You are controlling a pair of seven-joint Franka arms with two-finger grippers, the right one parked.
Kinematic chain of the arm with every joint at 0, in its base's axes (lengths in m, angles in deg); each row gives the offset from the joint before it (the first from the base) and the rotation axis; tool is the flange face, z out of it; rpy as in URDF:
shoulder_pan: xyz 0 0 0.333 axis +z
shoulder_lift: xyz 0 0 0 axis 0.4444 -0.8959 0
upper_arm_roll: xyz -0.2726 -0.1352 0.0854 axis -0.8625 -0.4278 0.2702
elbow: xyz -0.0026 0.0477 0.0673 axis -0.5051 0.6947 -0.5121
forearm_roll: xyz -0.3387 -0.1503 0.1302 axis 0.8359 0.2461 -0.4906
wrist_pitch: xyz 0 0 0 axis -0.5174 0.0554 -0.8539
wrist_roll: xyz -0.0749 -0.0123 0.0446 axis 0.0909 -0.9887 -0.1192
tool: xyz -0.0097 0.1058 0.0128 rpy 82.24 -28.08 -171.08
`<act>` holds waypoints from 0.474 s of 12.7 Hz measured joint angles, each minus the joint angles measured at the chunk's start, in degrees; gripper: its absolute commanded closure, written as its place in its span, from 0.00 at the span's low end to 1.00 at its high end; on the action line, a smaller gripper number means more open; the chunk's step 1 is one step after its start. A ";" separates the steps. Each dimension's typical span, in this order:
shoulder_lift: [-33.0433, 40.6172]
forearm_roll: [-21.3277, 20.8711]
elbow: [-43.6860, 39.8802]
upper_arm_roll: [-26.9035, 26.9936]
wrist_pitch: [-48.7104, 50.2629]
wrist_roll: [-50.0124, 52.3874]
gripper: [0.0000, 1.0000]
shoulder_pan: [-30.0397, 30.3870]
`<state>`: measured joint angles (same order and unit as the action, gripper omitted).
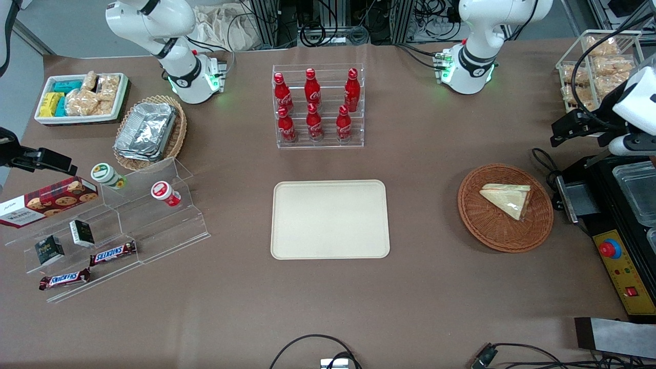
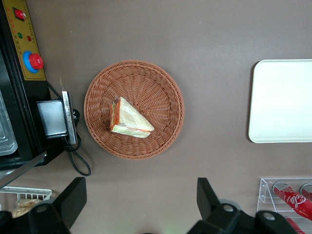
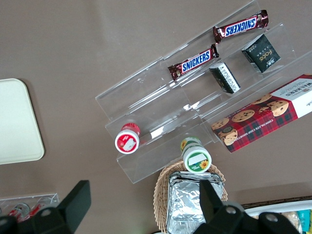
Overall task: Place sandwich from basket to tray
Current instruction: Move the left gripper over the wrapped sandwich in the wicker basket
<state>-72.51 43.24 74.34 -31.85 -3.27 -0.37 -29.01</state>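
Jaws: spread wide and holding nothing; the two dark fingers (image 2: pixel 68 197) stand well apart in the left wrist view, with bare table between them.
Gripper: the left arm's gripper (image 2: pixel 139 204) hangs high above the table at the working arm's end, near the basket but not over it; it is apart from the sandwich and touches nothing.
Sandwich: triangular wedge in clear wrap (image 1: pixel 507 199), lying flat inside the basket, a little off the basket's middle, with the orange and green filling showing along its cut edge (image 2: pixel 117 113).
Basket: round reddish-brown wicker basket (image 1: pixel 476 215) on the brown table, toward the working arm's end; just beside it stands a black machine with a red button (image 1: pixel 610 249).
Tray: cream rectangular tray (image 1: pixel 330 219) at the middle of the table, well apart from the basket, nearer the front camera than the rack of red cola bottles (image 1: pixel 318 105); nothing lies on it.
Progress: nothing of the task appears done; the sandwich is not yet gripped or lifted.
Left to do: by my judgement, bring the gripper over the basket and lower it, close on the wedge, lift it out, carry it to the tray and release it there.
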 measured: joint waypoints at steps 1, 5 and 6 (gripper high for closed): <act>-0.01 -0.02 0.00 0.05 0.00 0.00 0.00 0.01; -0.20 -0.13 0.07 0.19 0.17 0.38 0.00 0.01; -0.43 -0.16 0.25 0.58 0.32 0.99 0.00 0.03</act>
<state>-72.94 43.07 74.60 -31.26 -2.95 0.62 -28.98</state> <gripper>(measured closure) 0.000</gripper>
